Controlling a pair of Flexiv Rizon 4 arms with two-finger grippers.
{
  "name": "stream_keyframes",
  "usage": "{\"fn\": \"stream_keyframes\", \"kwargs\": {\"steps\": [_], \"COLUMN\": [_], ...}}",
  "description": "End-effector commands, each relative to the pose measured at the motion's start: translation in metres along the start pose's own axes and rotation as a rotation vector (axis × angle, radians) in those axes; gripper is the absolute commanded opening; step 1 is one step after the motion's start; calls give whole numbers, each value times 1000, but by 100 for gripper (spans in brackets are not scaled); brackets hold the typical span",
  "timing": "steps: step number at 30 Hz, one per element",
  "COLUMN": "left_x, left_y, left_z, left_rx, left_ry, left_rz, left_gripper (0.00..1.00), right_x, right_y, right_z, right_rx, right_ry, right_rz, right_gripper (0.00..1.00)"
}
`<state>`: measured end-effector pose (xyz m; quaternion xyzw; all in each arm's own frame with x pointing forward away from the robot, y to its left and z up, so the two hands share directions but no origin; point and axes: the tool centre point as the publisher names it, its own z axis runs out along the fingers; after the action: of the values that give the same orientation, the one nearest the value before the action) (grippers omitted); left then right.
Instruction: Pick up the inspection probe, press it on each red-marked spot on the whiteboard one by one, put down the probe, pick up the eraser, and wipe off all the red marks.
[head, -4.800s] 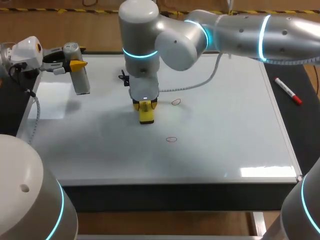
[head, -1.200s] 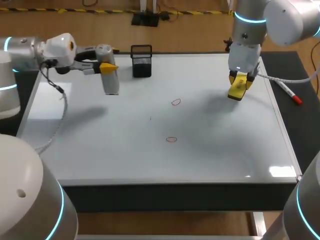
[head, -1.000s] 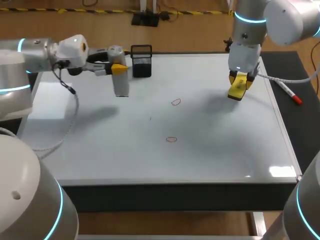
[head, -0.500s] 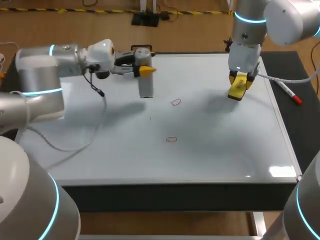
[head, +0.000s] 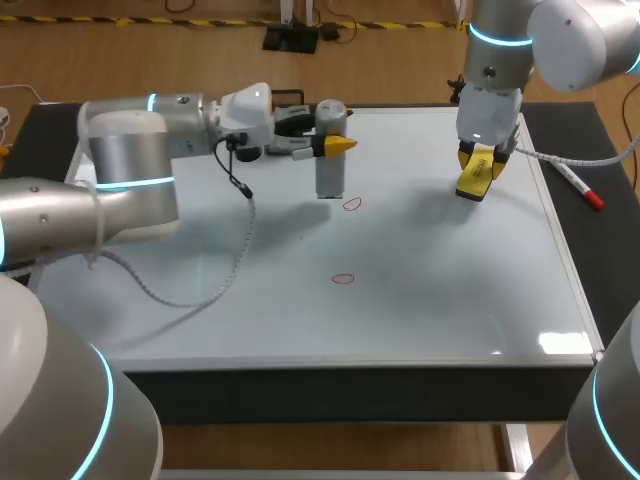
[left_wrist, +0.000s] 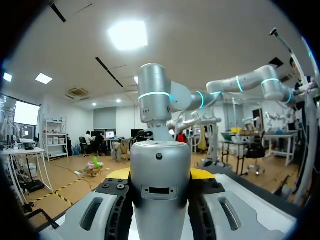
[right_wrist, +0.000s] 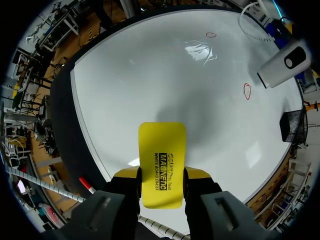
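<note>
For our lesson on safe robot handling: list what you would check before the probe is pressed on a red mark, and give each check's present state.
1. Grip: left end effector shut on probe: ok.
2. Aim: probe tip over far red mark: not ok, beside it.
3. View: near red mark uncovered: ok.
4. Clearance: right end effector, holding eraser, away from both marks: ok.
5. Height: probe above whiteboard: cannot tell.

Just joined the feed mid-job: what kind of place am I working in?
Probably a robotics test bench: a white whiteboard tabletop bearing red circle marks, my left gripper shut on a grey cylindrical inspection probe, my right gripper on a yellow rectangular eraser.
</note>
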<state>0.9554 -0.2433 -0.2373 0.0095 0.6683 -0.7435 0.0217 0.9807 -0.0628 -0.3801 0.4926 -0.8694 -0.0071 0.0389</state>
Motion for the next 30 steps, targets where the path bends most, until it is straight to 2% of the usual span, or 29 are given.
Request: {"fn": "stream_keyframes", "kwargs": {"steps": [1,15,30], "left_x": [-5,-6,-2], "left_y": [8,19,31], "left_z": [12,22,31], "left_rx": [11,46,48], "left_ry": [7,42,64], "left_rz": [1,-10,-21], "left_gripper": [0,0,0], "right_x": [0,0,0], "right_y": [-1,-1,-1], "right_z": [-1,-1,-1], "right_rx": [2,2,2], "right_ry": [2,2,2], "right_rz": [-2,-2,-2], "right_gripper": [0,0,0]}}
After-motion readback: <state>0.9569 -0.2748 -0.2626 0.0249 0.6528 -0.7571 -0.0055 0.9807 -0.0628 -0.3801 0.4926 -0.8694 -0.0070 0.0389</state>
